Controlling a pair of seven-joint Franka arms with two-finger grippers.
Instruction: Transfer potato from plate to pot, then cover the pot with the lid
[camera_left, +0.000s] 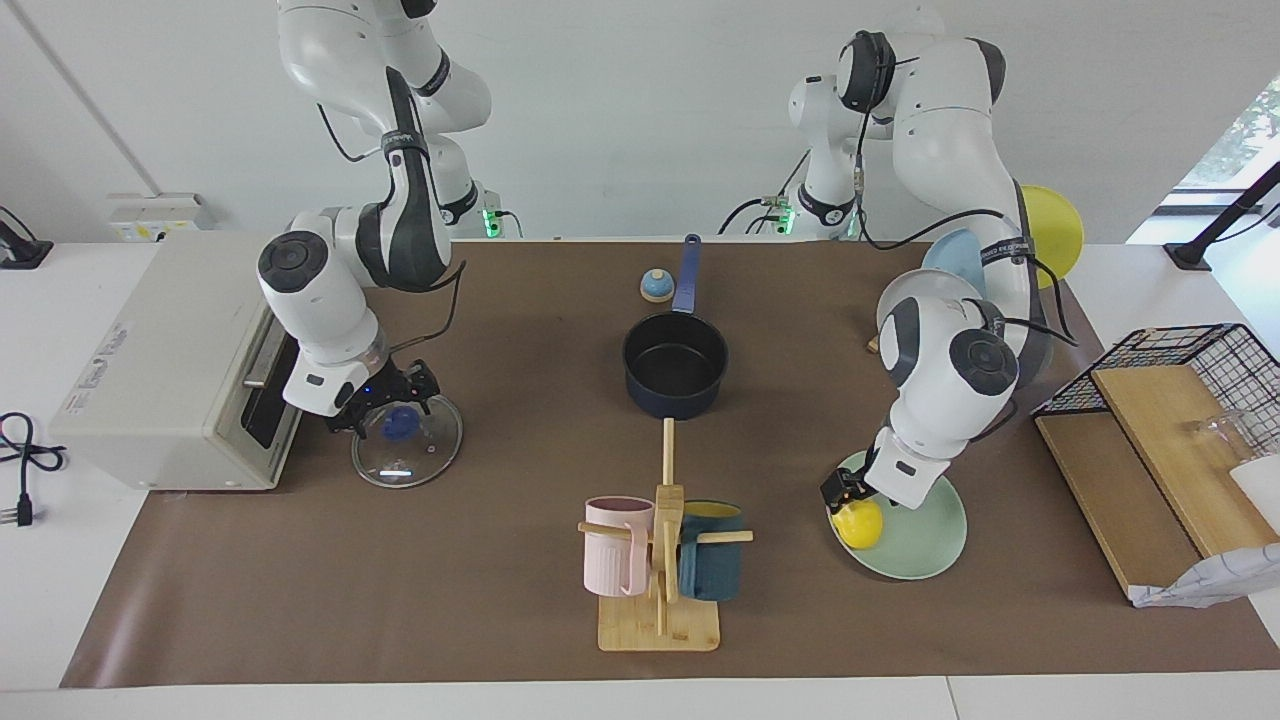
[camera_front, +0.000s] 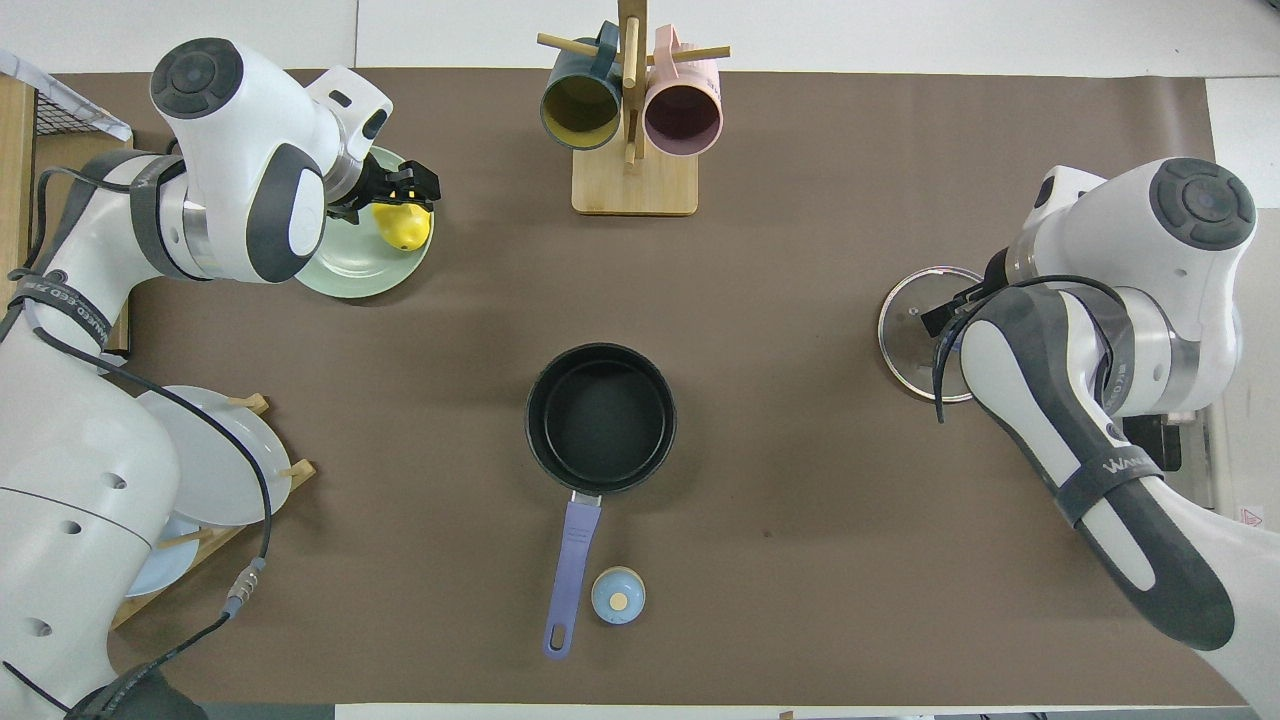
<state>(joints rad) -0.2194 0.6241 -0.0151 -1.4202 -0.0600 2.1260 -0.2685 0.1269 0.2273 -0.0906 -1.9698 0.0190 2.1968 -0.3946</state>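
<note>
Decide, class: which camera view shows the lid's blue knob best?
The facing view: the lid lies flat in front of the toaster oven, its knob visible under the right gripper. In the overhead view the right arm covers the knob; only rim and glass show.

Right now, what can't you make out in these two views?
- Blue-knobbed clear glass lid: overhead, the right arm covers its knob and the right gripper; facing, finger contact with the knob is too small to read.
- Small yellow oval potato on the pale mint-green plate: the left gripper hides its top; grip unclear.
- Upright rack plates: mostly masked by the left arm in both views.
</note>
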